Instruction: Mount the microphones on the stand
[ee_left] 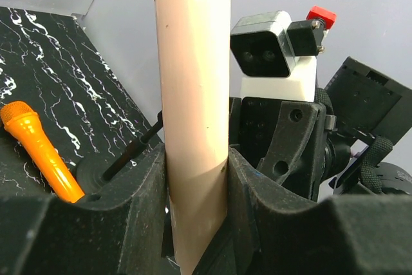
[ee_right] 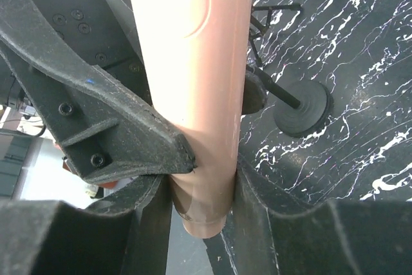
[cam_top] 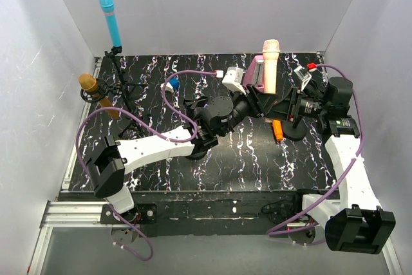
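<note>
The pale pink-cream microphone (cam_top: 270, 62) stands upright above the table's right part, held by both grippers. My left gripper (cam_top: 259, 93) is shut on its body (ee_left: 193, 94). My right gripper (cam_top: 284, 102) is shut on its lower end (ee_right: 199, 94). The orange microphone (cam_top: 277, 129) lies on the table just below them and also shows in the left wrist view (ee_left: 42, 152). The sky blue microphone (cam_top: 110, 17) sits upright on the black stand (cam_top: 121, 85) at the far left. The gold microphone (cam_top: 95, 92) is clipped lower on the same stand.
A mauve rectangular block (cam_top: 253, 74) with a white piece sits behind my left gripper. A small blue-and-white piece (cam_top: 172, 84) lies at mid-left. A round black base with a rod (ee_right: 302, 104) rests beside the orange microphone. White walls enclose the marbled table (cam_top: 193, 159).
</note>
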Available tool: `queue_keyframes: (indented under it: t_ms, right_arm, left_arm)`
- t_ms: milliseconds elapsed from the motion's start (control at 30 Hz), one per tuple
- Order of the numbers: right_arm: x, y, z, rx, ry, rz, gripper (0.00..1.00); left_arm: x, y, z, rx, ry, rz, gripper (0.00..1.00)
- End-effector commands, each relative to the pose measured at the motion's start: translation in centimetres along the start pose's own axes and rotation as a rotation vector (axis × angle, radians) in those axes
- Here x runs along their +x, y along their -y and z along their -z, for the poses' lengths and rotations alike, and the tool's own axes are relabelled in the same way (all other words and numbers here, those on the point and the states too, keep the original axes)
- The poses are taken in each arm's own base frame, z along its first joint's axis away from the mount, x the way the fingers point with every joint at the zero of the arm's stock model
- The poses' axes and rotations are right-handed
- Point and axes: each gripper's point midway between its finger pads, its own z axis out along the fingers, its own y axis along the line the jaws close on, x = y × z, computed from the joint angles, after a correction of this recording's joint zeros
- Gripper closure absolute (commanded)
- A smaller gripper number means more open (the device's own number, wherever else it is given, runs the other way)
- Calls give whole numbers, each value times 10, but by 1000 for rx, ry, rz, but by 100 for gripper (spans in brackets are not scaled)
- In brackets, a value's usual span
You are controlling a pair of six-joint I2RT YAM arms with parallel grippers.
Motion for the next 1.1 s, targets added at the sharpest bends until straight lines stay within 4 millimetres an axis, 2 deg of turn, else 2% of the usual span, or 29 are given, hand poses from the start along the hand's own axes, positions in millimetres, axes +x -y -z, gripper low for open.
queue_keyframes:
  t_ms: [0, 133, 200, 300, 467, 633, 800, 933, 1000, 1033, 1067]
  right_arm:
    - [-1, -7, -3, -43, -11, 45, 99]
    - [8, -12, 0, -67, -27, 107, 99]
    - [15, -17, 3, -91, -44, 163, 99]
    - [21, -20, 5, -99, -58, 213, 99]
    - [25, -23, 7, -98, -70, 274, 99]
    - [27, -23, 8, -86, -76, 291, 99]
    - [29, -21, 8, -75, -83, 299, 99]
    - [31, -19, 9, -62, -87, 311, 99]
    - [31, -19, 9, -58, -87, 312, 99]
    - [31, -18, 9, -55, -86, 313, 99]
    - [31, -17, 9, -46, -85, 315, 99]
  left_arm:
    - [-11, 45, 8, 127, -16, 13, 71]
    - [-32, 38, 20, 118, -9, 6, 27]
    - [-43, 32, 24, 113, -19, 20, 12]
    - [-53, 25, 28, 137, -68, 58, 4]
    - [-58, 21, 28, 161, -138, 66, 3]
    - [-52, 22, 24, 174, -186, 66, 14]
    - [-48, 28, 19, 208, -212, 71, 21]
    - [-48, 29, 14, 213, -210, 69, 35]
    - [-46, 29, 11, 216, -213, 62, 52]
    - [-46, 30, 11, 223, -214, 57, 64]
    - [-46, 29, 11, 220, -211, 57, 82]
